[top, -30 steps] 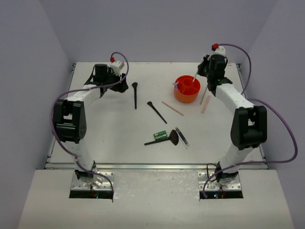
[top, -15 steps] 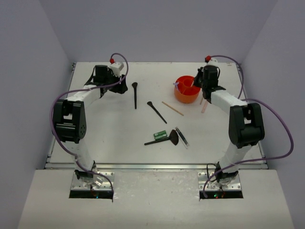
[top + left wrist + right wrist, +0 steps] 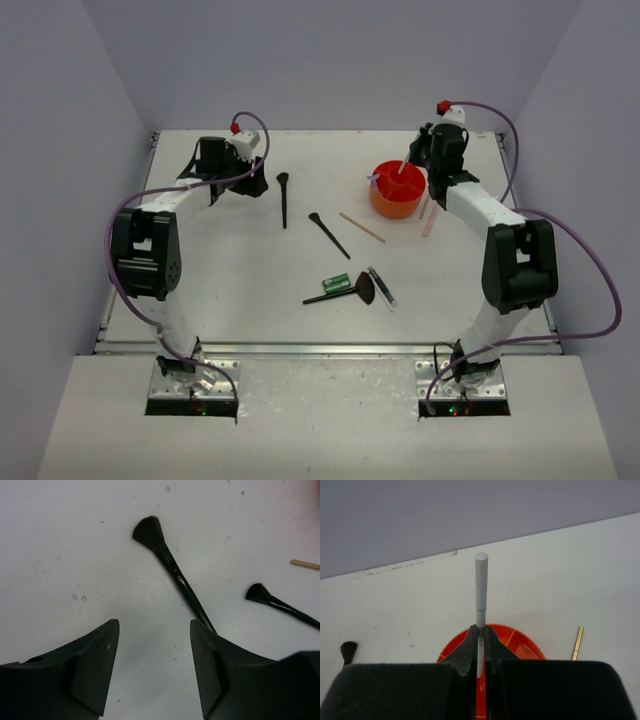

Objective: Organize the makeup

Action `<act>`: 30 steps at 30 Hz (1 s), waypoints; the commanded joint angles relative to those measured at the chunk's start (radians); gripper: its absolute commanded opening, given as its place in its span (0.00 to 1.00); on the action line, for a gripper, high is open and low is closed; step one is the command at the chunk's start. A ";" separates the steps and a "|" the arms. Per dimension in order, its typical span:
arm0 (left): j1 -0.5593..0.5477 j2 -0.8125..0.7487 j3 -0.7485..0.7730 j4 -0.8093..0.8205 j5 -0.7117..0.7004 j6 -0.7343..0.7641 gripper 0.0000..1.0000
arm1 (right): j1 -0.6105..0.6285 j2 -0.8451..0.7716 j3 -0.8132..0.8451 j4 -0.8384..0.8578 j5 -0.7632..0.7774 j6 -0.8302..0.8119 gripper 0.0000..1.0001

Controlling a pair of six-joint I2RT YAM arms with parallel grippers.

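Observation:
My right gripper (image 3: 480,636) is shut on a slim pale stick (image 3: 480,587) that points upright above the orange compartmented cup (image 3: 522,642). From above, this gripper (image 3: 414,165) is at the cup's (image 3: 397,190) far rim. My left gripper (image 3: 155,630) is open and empty just above the table, near a black brush (image 3: 172,572). On the table lie two black brushes (image 3: 283,198) (image 3: 328,234), a tan stick (image 3: 361,227), a fan brush (image 3: 348,291), a green tube (image 3: 335,283) and a pink stick (image 3: 432,218).
A lilac tool (image 3: 372,180) stands in the cup's left side. A slim black and white item (image 3: 381,286) lies right of the fan brush. A second tan stick (image 3: 577,642) lies right of the cup. Walls close in on three sides.
My right wrist dipped toward the cup half a second ago and has drawn back up a little, still holding the stick. The left arm has not moved.

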 commanded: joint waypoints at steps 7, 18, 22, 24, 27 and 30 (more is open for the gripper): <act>0.009 -0.016 0.007 0.036 0.007 0.008 0.57 | 0.003 -0.047 0.005 0.014 -0.024 -0.021 0.00; 0.011 -0.013 0.005 0.043 0.007 0.003 0.57 | 0.009 -0.013 -0.030 -0.041 -0.071 -0.034 0.03; 0.011 -0.014 0.009 0.042 0.000 0.010 0.57 | 0.009 -0.013 -0.017 -0.063 -0.111 -0.038 0.29; 0.011 -0.015 0.009 0.042 0.004 0.010 0.57 | 0.009 -0.021 -0.007 -0.070 -0.120 -0.042 0.39; 0.013 -0.016 0.011 0.039 0.020 0.007 0.58 | 0.009 -0.039 0.026 -0.114 -0.119 -0.047 0.55; 0.014 -0.016 0.012 0.041 0.031 0.004 0.58 | 0.000 -0.062 0.070 -0.176 -0.070 -0.029 0.64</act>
